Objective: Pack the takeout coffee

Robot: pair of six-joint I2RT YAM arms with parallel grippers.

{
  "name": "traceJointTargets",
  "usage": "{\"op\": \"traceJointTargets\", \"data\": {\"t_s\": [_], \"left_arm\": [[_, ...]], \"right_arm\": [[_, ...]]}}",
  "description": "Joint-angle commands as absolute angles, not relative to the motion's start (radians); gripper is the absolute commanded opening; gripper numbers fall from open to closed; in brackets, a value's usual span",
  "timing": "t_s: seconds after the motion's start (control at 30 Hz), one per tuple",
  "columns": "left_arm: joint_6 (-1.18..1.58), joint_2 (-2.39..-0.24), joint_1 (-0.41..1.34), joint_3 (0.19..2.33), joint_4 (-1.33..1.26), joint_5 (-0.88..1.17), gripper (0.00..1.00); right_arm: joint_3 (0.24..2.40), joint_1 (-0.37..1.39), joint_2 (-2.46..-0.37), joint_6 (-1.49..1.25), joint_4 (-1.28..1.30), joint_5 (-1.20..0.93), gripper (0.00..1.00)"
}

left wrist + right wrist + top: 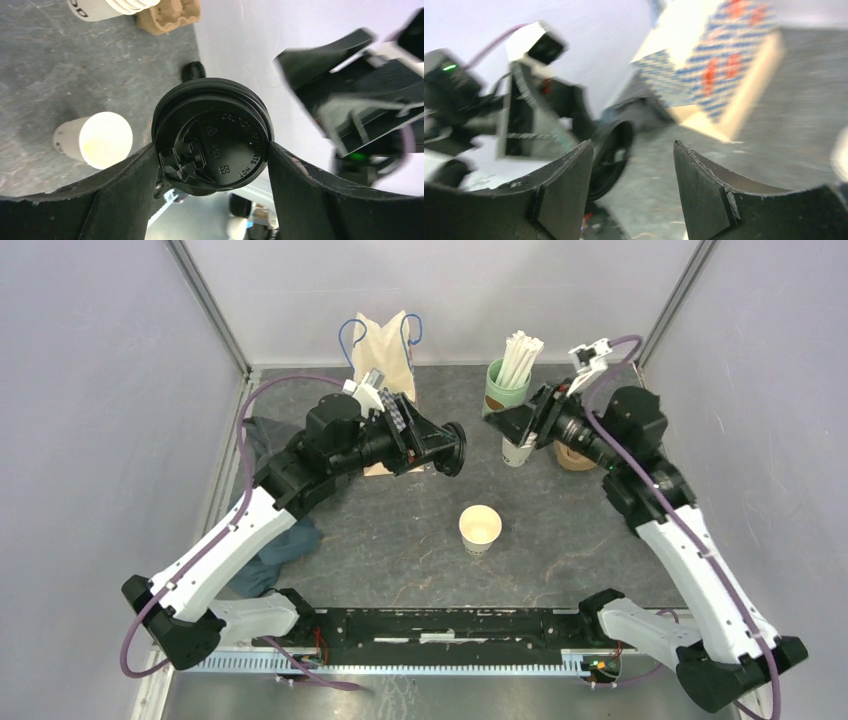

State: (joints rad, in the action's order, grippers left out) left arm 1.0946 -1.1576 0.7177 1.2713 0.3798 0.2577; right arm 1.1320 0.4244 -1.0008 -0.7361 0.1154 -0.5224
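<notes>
A round black plastic lid point(212, 142) sits upright on its edge between the fingers of my left gripper point(212, 150), which is shut on its rim above the table's middle point(452, 448). Below it an open white paper cup point(480, 528) stands upright with no lid; it also shows beside the lid in the left wrist view point(97, 140). My right gripper point(492, 418) hangs open with nothing between its fingers point(631, 150), and the lid point(611, 155) appears edge-on past its left finger. A stack of white cups point(517, 452) stands just under the right gripper.
A green cup of white straws point(508, 380) stands at the back right. The brown pulp carrier point(575, 455) lies under the right arm. A paper bag with blue handles point(385, 350) stands at the back. A dark cloth point(270, 540) lies at the left.
</notes>
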Motion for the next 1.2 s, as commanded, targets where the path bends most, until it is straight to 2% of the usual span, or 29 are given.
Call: {"op": "traceJointTargets", "data": {"t_s": [0.0,0.13,0.27,0.33,0.53,1.17], "left_arm": [[0.919,-1.181,0.781,1.349,0.539,0.134,0.76],[0.828,-1.289,0.932,1.407,0.627,-0.042,0.76],[0.714,-1.43,1.037,1.502,0.75,-0.2,0.76],[0.672,-1.496,1.082,1.54,0.803,-0.269,0.75],[0.617,-1.62,1.172,1.61,0.903,-0.41,0.75],[0.544,-1.831,1.201,1.721,0.906,-0.409,0.77]], "right_arm": [[1.37,0.418,-1.002,-0.285,0.768,-0.036,0.69],[1.396,0.417,-0.956,-0.193,0.889,0.188,0.76],[1.378,0.418,-0.898,-0.19,0.927,0.315,0.87],[1.351,0.416,-0.86,-0.197,0.915,0.334,0.98],[1.285,0.417,-0.782,-0.216,0.886,0.359,0.98],[1.259,0.417,-0.738,-0.228,0.846,0.333,0.98]]}}
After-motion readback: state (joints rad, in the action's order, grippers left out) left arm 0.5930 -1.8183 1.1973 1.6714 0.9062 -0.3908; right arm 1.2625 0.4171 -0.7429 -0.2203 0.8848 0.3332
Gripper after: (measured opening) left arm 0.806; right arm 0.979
